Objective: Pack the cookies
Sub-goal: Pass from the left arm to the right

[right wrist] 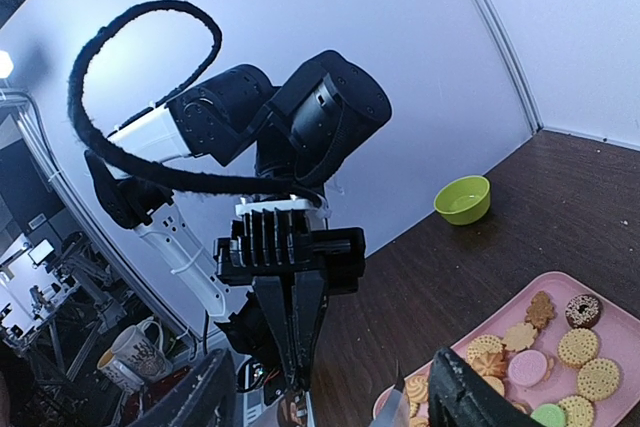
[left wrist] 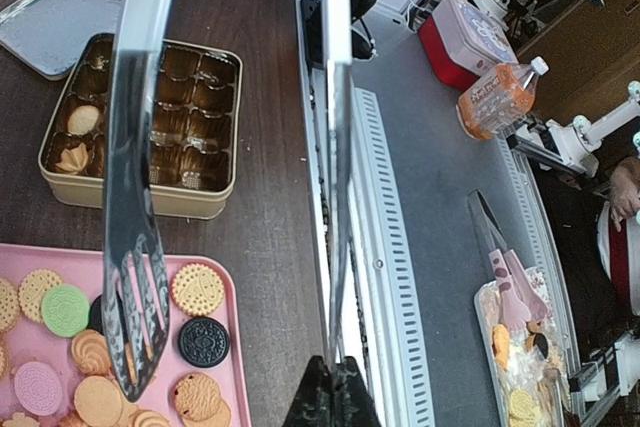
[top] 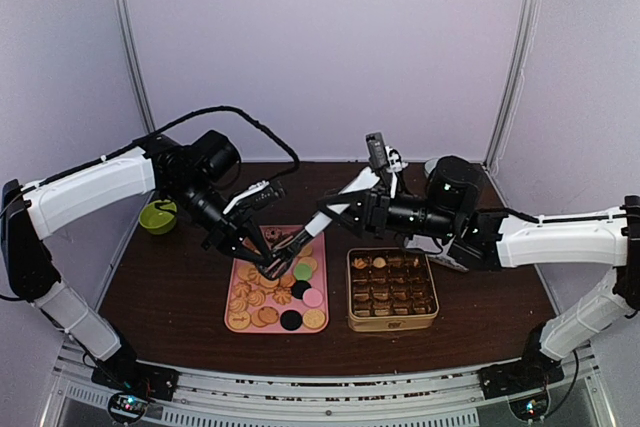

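L pincer (left wrist: 332, 395) is clamped tight on the metal tongs (left wrist: 135, 247). One tong arm, seen edge-on, runs straight into its pinched fingertips. The other, slotted arm hangs free beside it.

R pincer (right wrist: 335, 402) has its fingers part open w/ the tongs' handles held btwn them. From R's own cam, the L pincer's closed tips point head-on into that gap.

Most cookies (left wrist: 197, 289) lie on the pink tray (left wrist: 230, 312), directly below the L pincer & the slotted tong arm. They're tan rounds & flower shapes, plus pink, green & black discs, some overlapping. The slotted arm's tip hovers over tan ones next to a black disc; contact unclear. R pincer is above the same tray, on the side toward the tin.

Gold tin (left wrist: 140, 197), w/ a grid of cells, sits on the table (top: 180, 297) just beside the tray. That puts it out to the R pincer's right & nearer the arm bases. In the L wrist view, two tan cookies sit in cells at one end of it.

Silvery lid (left wrist: 45, 22) lies flat beyond the tin, partly under the R arm. Lime-green bowl (right wrist: 463, 199) stands well off to the L pincer's left, by the L forearm.
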You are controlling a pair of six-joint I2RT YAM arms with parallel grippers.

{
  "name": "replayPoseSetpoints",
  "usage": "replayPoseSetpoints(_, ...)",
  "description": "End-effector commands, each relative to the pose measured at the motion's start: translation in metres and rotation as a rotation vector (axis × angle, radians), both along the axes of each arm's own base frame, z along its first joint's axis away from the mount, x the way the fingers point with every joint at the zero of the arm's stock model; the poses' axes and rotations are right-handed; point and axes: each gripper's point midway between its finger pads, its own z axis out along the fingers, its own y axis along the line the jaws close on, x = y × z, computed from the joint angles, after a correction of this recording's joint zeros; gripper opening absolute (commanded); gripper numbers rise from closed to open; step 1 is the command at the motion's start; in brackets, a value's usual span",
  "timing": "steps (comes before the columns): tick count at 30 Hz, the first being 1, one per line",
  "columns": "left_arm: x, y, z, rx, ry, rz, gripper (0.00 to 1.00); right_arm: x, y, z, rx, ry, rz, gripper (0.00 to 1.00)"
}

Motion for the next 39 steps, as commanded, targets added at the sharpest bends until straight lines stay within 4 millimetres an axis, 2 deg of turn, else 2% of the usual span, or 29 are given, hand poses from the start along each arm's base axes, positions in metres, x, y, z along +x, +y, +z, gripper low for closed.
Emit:
replayPoseSetpoints(1, 0.014, -0.006, 0.013, -0.051, -0.067, 0.024, 0.00, -0.010, 0.009, 0.009, -0.002, -0.013, 0.046, 0.63)
replayPoseSetpoints(5, 0.022, -0.005, 0.014, -0.047, -0.089, 0.052, 0.00, -0.011, 0.008, 0.005, -0.027, -0.008, 0.041, 0.61)
replayPoseSetpoints(8, 0.025, -0.004, 0.018, -0.061, -0.085, 0.066, 0.00, -0.015, 0.005, 0.002, -0.035, -0.002, 0.049, 0.75)
replayPoseSetpoints(11, 0.026, -0.004, 0.021, -0.071, -0.083, 0.074, 0.00, -0.016, -0.001, -0.003, -0.033, -0.008, 0.027, 0.82)
replayPoseSetpoints(14, 0.026, -0.005, 0.026, -0.088, -0.062, 0.077, 0.00, -0.014, -0.005, -0.006, -0.019, -0.005, 0.005, 0.84)
replayPoseSetpoints(23, 0.023, -0.006, 0.029, -0.103, -0.041, 0.072, 0.00, -0.005, 0.013, 0.000, 0.005, 0.011, 0.023, 0.76)
replayPoseSetpoints(27, 0.022, -0.005, 0.034, -0.113, -0.061, 0.070, 0.00, -0.008, 0.024, -0.001, -0.038, 0.026, 0.068, 0.71)
replayPoseSetpoints(31, 0.023, -0.003, 0.032, -0.104, -0.090, 0.072, 0.00, -0.007, 0.022, -0.002, -0.053, 0.024, 0.053, 0.65)
replayPoseSetpoints(36, 0.021, 0.001, 0.026, -0.084, -0.108, 0.069, 0.00, -0.003, 0.013, 0.006, -0.062, -0.012, -0.016, 0.55)
replayPoseSetpoints(39, 0.022, 0.001, 0.025, -0.080, -0.105, 0.072, 0.00, -0.002, 0.011, 0.009, -0.089, -0.041, -0.055, 0.52)
